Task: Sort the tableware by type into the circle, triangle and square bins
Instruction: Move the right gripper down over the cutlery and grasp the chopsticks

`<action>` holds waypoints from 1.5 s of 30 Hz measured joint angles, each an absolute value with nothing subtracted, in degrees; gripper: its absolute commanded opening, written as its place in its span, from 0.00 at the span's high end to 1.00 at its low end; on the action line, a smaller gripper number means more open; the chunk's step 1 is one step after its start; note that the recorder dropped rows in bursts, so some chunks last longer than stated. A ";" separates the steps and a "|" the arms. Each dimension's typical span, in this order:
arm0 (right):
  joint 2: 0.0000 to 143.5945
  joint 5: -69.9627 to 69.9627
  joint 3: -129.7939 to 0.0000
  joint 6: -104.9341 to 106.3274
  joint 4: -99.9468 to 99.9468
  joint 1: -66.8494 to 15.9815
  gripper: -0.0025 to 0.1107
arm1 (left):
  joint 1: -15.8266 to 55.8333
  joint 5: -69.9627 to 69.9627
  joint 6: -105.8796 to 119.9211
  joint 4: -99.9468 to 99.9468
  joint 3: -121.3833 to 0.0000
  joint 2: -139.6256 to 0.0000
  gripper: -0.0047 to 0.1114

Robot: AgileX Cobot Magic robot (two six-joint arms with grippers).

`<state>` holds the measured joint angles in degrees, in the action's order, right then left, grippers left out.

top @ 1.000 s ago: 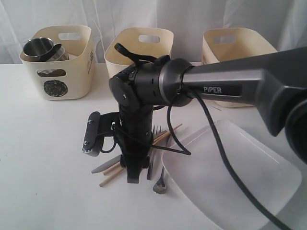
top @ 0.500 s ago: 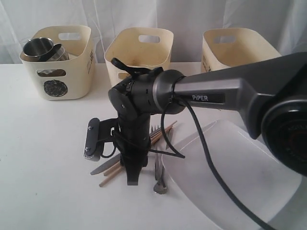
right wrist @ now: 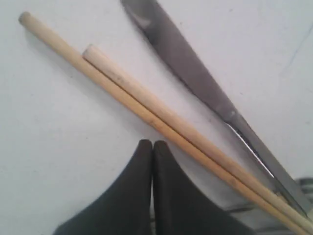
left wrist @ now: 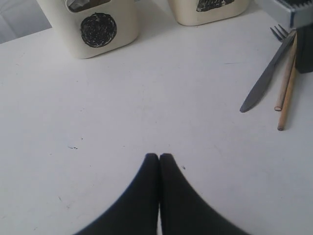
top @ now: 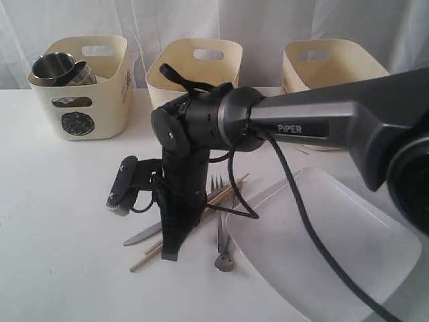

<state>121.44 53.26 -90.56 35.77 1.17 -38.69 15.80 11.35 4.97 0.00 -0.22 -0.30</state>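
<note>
A white tabletop (top: 60,221) stands before a pale, softly lit curtain (top: 255,20).

Arm link (top: 355,114): was grey, marked "PIPER".
Wrist joint (top: 191,126): was black, rounded.
Cable (top: 295,186): was black, thin.

1. Right arm (top: 322,124): extends in from the right, wrist bent steeply downward.
2. Right claw (top: 171,253): pointing down, fingers pressed together, holding nothing.
3. Left claw (left wrist: 159,156): fingers pressed together, holding nothing.
</note>
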 measured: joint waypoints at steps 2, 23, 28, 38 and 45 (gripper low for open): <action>119.62 53.48 -90.56 31.25 1.17 -38.69 0.98 | 15.80 11.35 4.97 0.00 -0.22 -0.30 0.96; 114.25 51.47 -86.51 -58.03 -18.07 -40.65 0.77 | 15.80 11.35 4.97 0.00 -0.22 -0.30 0.96; 115.38 50.99 -84.92 -69.60 -19.80 -41.86 0.41 | 15.80 11.35 4.97 0.00 -0.22 -0.30 0.96; 119.37 45.97 -84.92 -83.85 -20.02 -42.92 0.54 | 15.80 11.35 4.97 0.00 -0.22 -0.30 0.96; 122.13 44.74 -84.92 -87.07 -19.78 -43.40 0.54 | 15.80 11.35 4.97 0.00 -0.22 -0.30 0.96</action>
<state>122.13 44.74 -84.92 -87.07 -19.78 -43.40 15.80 11.35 4.97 0.00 -0.22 -0.30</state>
